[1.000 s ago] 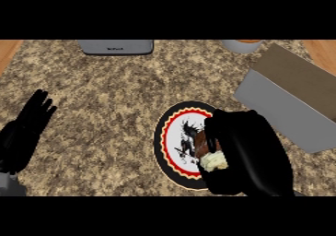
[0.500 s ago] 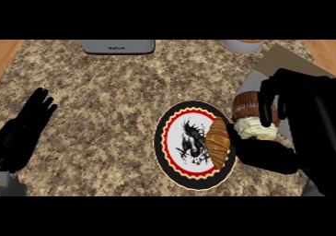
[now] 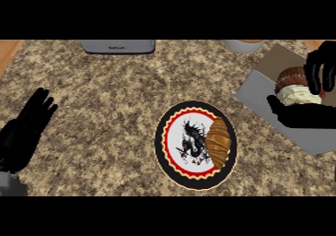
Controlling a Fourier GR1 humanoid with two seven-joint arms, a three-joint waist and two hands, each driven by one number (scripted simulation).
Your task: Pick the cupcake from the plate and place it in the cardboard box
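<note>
The cupcake (image 3: 294, 87), cream top and brown wrapper, is held on its side over the cardboard box (image 3: 279, 60) at the right edge. My right hand (image 3: 313, 114) is shut on it, fingers above and thumb below. The plate (image 3: 171, 143), black-rimmed with a red and white centre and a dark drawing, lies mid-counter with a croissant (image 3: 219, 141) on its right half. My left hand (image 3: 24, 131) rests open at the left edge, fingers up.
A grey appliance (image 3: 118, 46) stands at the counter's far edge. A pale round container (image 3: 244, 45) sits at the back right, beside the box. A wooden surface (image 3: 3, 54) shows at the far left.
My right hand has lifted the cupcake off the plate and carried it right, over the cardboard box. The croissant is now uncovered on the plate. My left hand has barely moved.
</note>
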